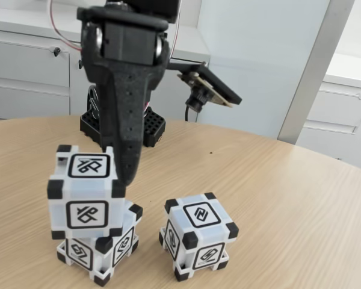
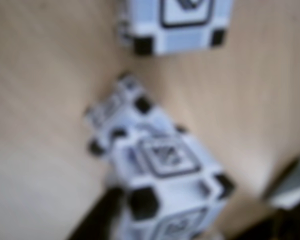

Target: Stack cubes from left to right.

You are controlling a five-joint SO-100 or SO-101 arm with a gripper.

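Two cubes are stacked at the left of the fixed view. The top cube (image 1: 84, 192) rests askew and offset to the left on the bottom cube (image 1: 102, 250). A third cube (image 1: 198, 232) stands alone on the table to their right. My gripper (image 1: 121, 176) reaches down just behind the top cube, with one black finger (image 1: 123, 120) along its right rear side. The blurred wrist view shows the top cube (image 2: 165, 175) between my fingers: a dark finger (image 2: 97, 220) touches its left side and the other (image 2: 290, 187) stands apart on the right. The lone cube (image 2: 177, 25) lies beyond.
The round wooden table (image 1: 289, 198) has free room to the right and behind the cubes. The arm's black base (image 1: 153, 127) stands at the back. White cabinets (image 1: 30, 72) and a grey post (image 1: 313, 66) lie beyond the table edge.
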